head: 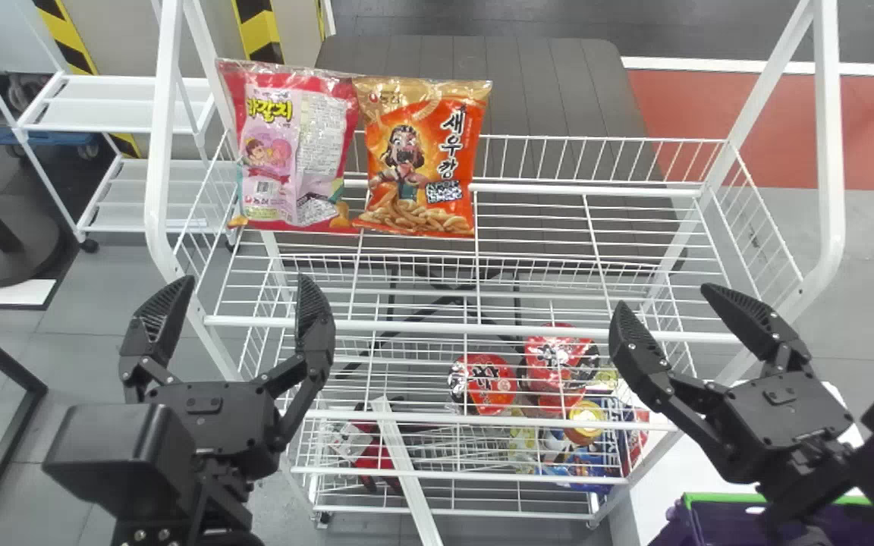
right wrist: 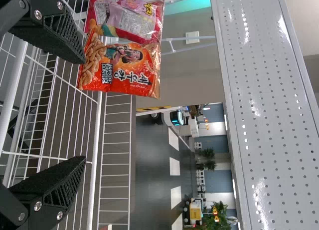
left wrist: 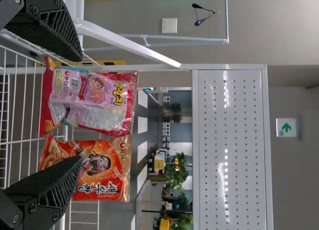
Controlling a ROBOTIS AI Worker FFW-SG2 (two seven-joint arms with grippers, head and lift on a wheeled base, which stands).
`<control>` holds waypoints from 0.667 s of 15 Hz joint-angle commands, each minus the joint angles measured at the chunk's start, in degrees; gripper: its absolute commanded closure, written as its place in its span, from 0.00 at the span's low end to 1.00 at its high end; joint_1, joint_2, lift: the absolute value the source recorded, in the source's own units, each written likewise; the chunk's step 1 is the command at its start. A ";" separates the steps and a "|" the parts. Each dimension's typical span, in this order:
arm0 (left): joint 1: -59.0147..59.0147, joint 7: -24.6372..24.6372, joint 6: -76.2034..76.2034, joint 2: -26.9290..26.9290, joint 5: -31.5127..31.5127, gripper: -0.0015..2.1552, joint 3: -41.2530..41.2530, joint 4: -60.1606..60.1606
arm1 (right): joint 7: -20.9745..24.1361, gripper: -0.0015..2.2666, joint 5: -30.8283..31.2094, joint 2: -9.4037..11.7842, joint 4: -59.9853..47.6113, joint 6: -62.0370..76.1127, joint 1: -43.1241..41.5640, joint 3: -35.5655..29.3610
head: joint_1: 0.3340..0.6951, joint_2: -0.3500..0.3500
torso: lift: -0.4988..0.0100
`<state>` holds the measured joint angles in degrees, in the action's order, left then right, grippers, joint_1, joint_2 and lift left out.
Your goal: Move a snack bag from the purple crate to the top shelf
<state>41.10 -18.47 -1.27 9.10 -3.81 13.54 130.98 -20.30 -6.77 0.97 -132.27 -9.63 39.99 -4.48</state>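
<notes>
In the head view my left gripper stands open before the rack's left side, and my right gripper is open before its right side. Two snack bags, one pink and one orange, stand side by side at the back left of the top shelf. The purple crate is at the bottom right, partly cut off and partly behind the right arm. In the left wrist view the left gripper has the pink bag beyond its fingers. The right wrist view shows the right gripper with nothing between its fingers.
Lower shelves of the white wire rack hold red cup packages and other packs. White rack posts rise at both sides. A white table adjoins the crate, and another white rack stands at the far left.
</notes>
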 commanded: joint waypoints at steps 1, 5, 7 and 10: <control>-0.14 0.02 0.00 -0.05 0.03 0.06 0.00 -0.02 | 0.00 0.07 0.00 0.00 0.00 0.00 0.00 0.00 | 1.00 0.48 | 0.98; -0.14 0.02 0.00 -0.05 0.03 0.06 0.00 -0.11 | 0.00 0.07 0.00 0.00 0.00 0.00 0.00 0.00 | 1.00 0.48 | 0.98; -0.14 0.02 0.00 0.04 0.03 0.06 0.00 -0.11 | 0.00 0.07 -0.35 0.00 0.00 0.00 0.00 0.00 | 1.00 0.48 | 0.98; -0.14 -0.16 0.00 0.13 0.21 0.05 -0.18 -0.02 | -0.18 0.07 -0.79 -0.09 0.09 -0.18 -0.18 0.00 | 1.00 0.48 | 0.98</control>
<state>40.96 -18.68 -1.27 9.18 -3.70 13.46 130.93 -20.48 -7.43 0.90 -132.19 -9.67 39.91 -4.47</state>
